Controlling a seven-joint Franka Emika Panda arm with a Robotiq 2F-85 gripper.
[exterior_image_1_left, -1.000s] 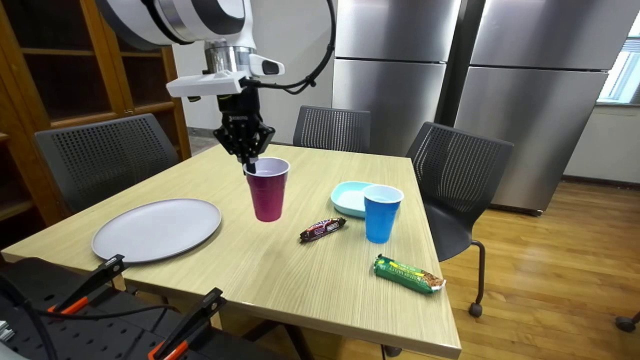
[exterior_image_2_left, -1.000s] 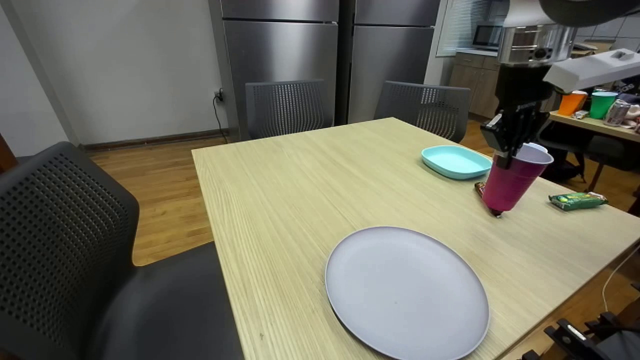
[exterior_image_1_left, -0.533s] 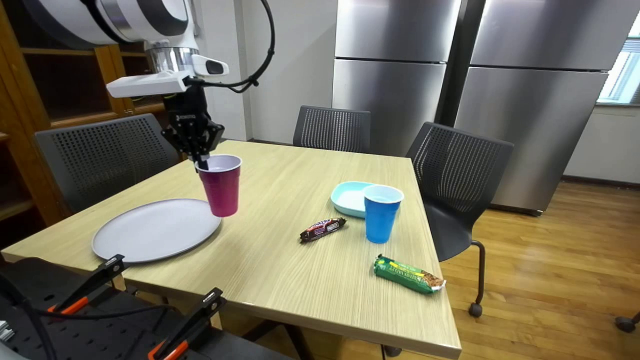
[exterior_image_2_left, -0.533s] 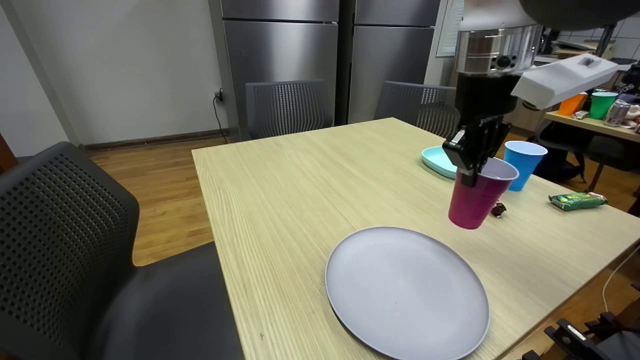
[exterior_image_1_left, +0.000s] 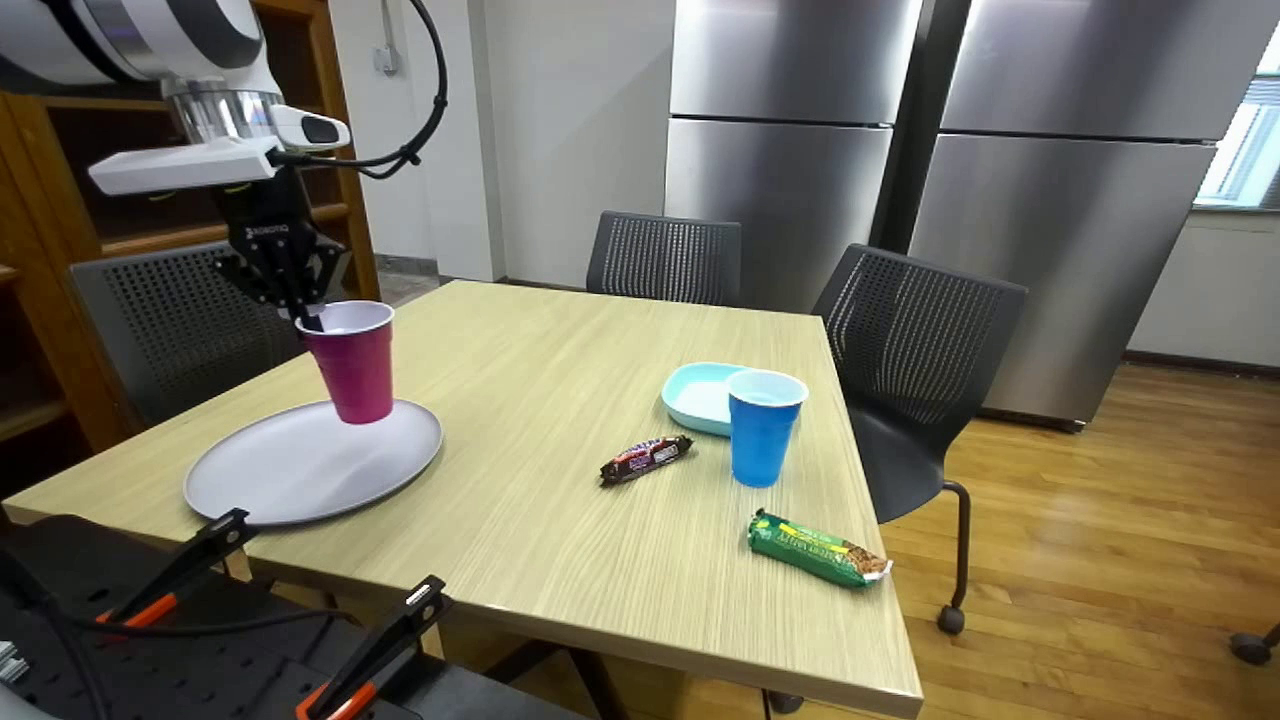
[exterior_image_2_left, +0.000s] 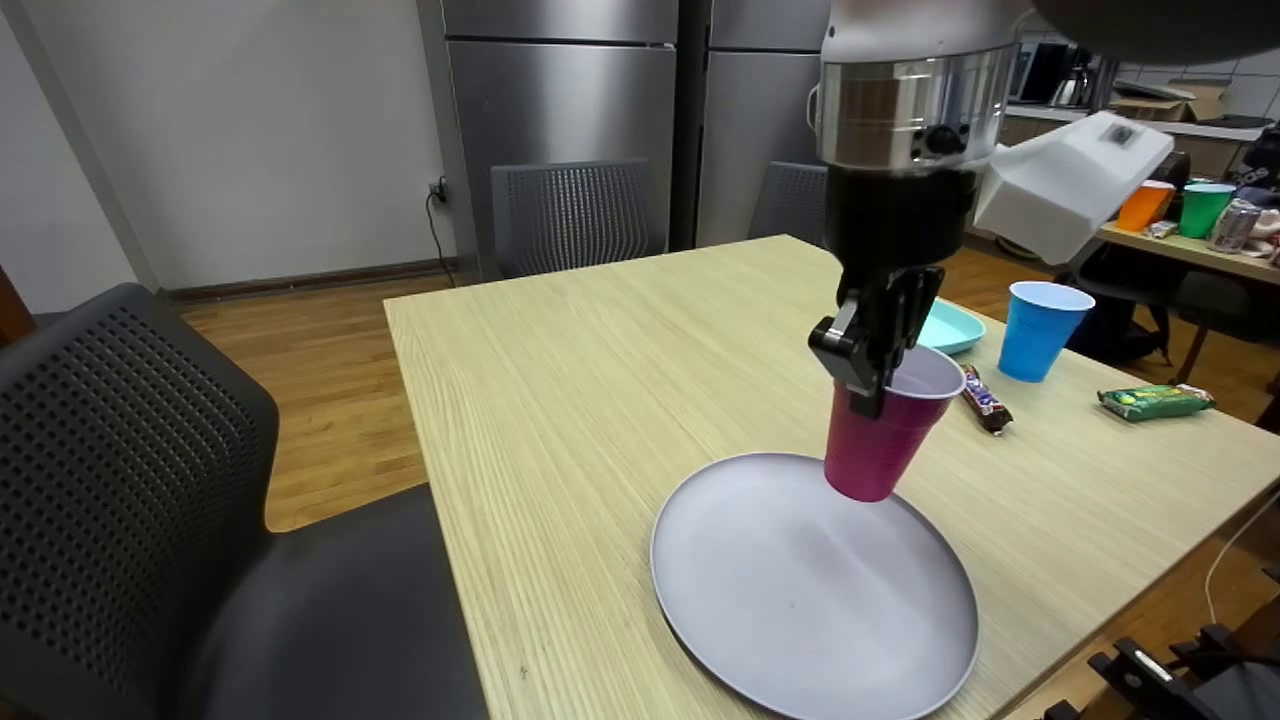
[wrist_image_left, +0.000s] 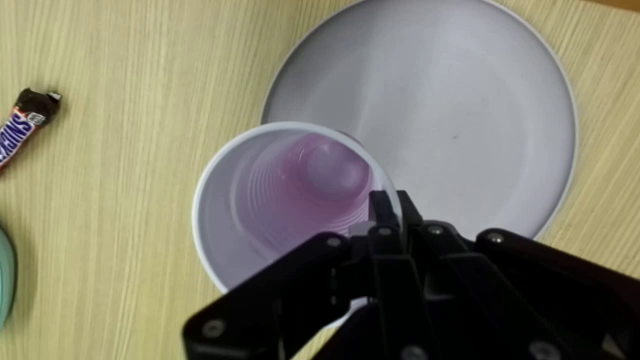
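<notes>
Wrist view. Black gripper (wrist_image_left: 396, 207) enters from the bottom edge, pinching the wall of a cup (wrist_image_left: 280, 200); one fingertip sits inside the rim, the other outside. Cup interior: pale at the mouth, pink toward the round bottom, fine ridges along the wall. Mouth faces the camera; bottom appears offset toward upper right. Beyond it, a round grey plate (wrist_image_left: 450, 115), one small dark speck on its surface, lies on a wood-grained worktop (wrist_image_left: 150, 150). Cup hides part of the plate's edge. At left, well apart from both: a wrapped chocolate bar (wrist_image_left: 22, 125), Snickers lettering partly visible. Below that, the curved edge of a teal item (wrist_image_left: 5, 277).
</notes>
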